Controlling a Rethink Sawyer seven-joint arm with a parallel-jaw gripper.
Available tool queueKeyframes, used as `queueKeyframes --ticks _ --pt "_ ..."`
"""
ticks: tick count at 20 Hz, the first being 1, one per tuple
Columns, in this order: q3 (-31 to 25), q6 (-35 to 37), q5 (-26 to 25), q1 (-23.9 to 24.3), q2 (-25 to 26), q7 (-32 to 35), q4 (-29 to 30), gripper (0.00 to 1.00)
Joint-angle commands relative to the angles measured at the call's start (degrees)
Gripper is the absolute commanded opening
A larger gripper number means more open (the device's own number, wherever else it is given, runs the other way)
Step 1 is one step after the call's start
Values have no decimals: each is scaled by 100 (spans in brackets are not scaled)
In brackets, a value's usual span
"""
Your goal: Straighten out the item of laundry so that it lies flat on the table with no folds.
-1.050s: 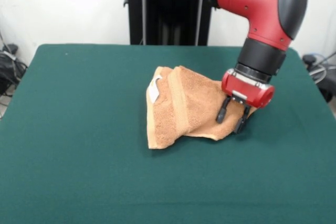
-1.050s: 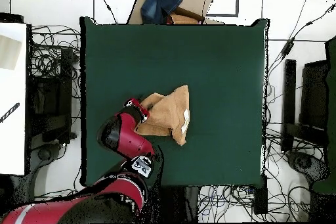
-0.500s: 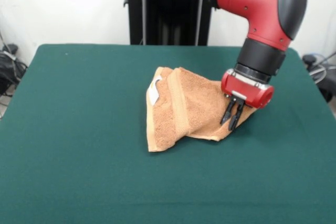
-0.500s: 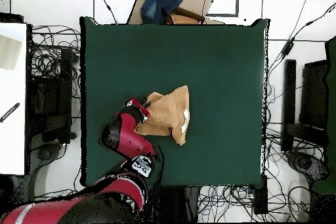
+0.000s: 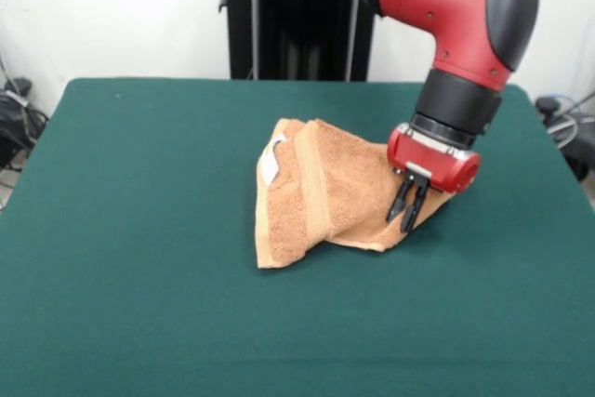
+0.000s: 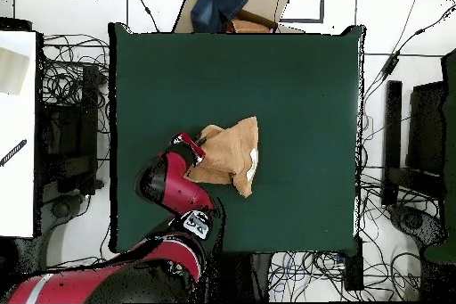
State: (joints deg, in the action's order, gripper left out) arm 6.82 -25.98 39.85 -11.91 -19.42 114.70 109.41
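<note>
While the towel (image 5: pixel 321 191) lies bunched near the middle of the table (image 5: pixel 139 304), you should count the task as barely begun: it is folded over itself, with the border band running across the top layer and the white label (image 5: pixel 270 164) at the edge farthest from the gripper (image 5: pixel 406 212). The gripper's fingers are pressed together, pinching the towel's opposite edge. Unfolding and flattening all remain.

no readable text, towel's white label (image 5: pixel 270 163) too small to read
</note>
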Motion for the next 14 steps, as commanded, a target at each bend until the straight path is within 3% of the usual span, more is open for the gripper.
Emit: queueKeyframes --ticks 1,8,14 --pt "-615 -36 -236 391 0 1850 109 0" --pt "-637 92 -143 401 -142 1719 145 0" --pt "-171 1466 461 57 -903 999 352 0"
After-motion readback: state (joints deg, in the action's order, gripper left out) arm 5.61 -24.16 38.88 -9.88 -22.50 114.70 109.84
